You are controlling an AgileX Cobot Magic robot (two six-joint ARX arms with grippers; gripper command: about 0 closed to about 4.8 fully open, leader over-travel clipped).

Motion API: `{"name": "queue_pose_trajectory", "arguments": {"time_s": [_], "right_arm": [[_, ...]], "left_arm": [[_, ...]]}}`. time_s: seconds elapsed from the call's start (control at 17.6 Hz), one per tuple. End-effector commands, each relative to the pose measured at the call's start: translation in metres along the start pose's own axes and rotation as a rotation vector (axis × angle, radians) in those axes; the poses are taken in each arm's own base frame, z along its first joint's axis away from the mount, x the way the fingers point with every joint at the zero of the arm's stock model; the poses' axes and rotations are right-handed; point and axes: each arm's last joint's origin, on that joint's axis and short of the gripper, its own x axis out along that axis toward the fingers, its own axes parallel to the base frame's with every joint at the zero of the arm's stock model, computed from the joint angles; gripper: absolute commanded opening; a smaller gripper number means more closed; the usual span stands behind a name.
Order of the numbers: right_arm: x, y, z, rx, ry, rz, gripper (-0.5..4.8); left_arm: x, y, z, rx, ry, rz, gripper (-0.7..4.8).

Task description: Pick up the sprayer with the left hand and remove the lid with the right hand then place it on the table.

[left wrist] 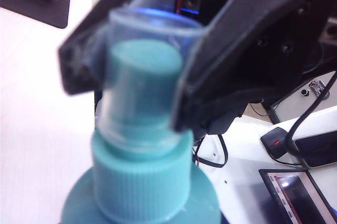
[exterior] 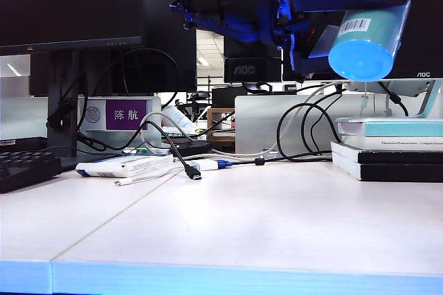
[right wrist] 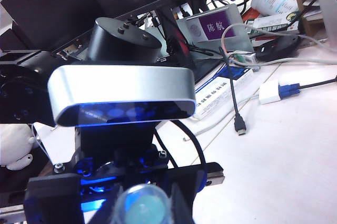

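Left wrist view, teal sprayer (left wrist: 142, 182), clear lid (left wrist: 152, 29) on nozzle

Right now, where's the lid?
The lid sits on the sprayer nozzle, pinched by the right gripper. In the exterior view the left gripper holds the sprayer aloft at upper right, above the books.

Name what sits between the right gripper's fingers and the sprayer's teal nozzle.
The clear lid: in the left wrist view it covers the sprayer's nozzle, and the right gripper's black fingers press on it from both sides.
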Motion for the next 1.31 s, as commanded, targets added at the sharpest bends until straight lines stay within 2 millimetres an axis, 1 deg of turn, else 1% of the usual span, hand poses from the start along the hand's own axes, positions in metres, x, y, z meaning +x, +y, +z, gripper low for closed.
{"name": "queue_pose_trajectory", "arguments": {"time_s": [0.06, 0.23, 0.45, 0.51, 0.62, 0.68, 0.74, 0.79, 0.91, 1.08, 1.14, 1.25, 1.31], "right_arm": [[-0.001, -0.004, 0.001, -0.035, -0.056, -0.119, -0.06], [-0.002, -0.006, 0.002, -0.04, -0.089, -0.18, -0.06], [-0.002, -0.004, 0.006, -0.078, -0.119, -0.17, -0.06], [-0.002, -0.004, 0.006, -0.078, -0.12, -0.171, -0.06], [-0.002, -0.005, 0.004, -0.07, -0.106, -0.177, -0.06], [-0.001, -0.008, 0.001, -0.077, -0.081, -0.207, -0.06], [-0.001, -0.01, -0.001, -0.067, -0.071, -0.236, -0.06], [-0.002, -0.013, -0.005, -0.044, -0.045, -0.309, -0.06], [-0.003, -0.018, -0.011, -0.035, -0.032, -0.389, -0.06], [-0.003, -0.025, -0.018, -0.042, -0.032, -0.475, -0.06], [-0.001, -0.029, -0.021, -0.029, -0.009, -0.488, -0.06], [0.009, -0.042, -0.029, -0.014, 0.067, -0.516, -0.06], [0.014, -0.049, -0.033, 0.001, 0.093, -0.522, -0.06]], "left_arm": [[-0.015, -0.004, 0.009, 0.026, -0.039, -0.016, -0.06], [-0.015, -0.003, 0.008, 0.035, -0.032, 0.014, -0.06], [-0.015, -0.002, 0.008, 0.048, -0.027, 0.034, -0.06], [-0.015, -0.001, 0.008, 0.049, -0.024, 0.052, -0.06], [-0.016, 0.001, 0.008, 0.052, -0.004, 0.145, -0.06], [-0.017, 0.005, 0.007, 0.05, 0.03, 0.287, -0.06], [-0.018, 0.008, 0.007, 0.047, 0.052, 0.377, -0.06], [-0.02, 0.013, 0.005, 0.061, 0.107, 0.568, -0.06], [-0.021, 0.018, 0.001, 0.094, 0.134, 0.694, -0.06], [-0.02, 0.031, -0.013, 0.121, 0.095, 0.858, -0.06], [-0.018, 0.035, -0.023, 0.143, 0.076, 0.892, -0.06], [-0.013, 0.041, -0.048, 0.153, -0.009, 0.9, -0.06], [-0.013, 0.04, -0.057, 0.168, -0.045, 0.897, -0.06]]}}
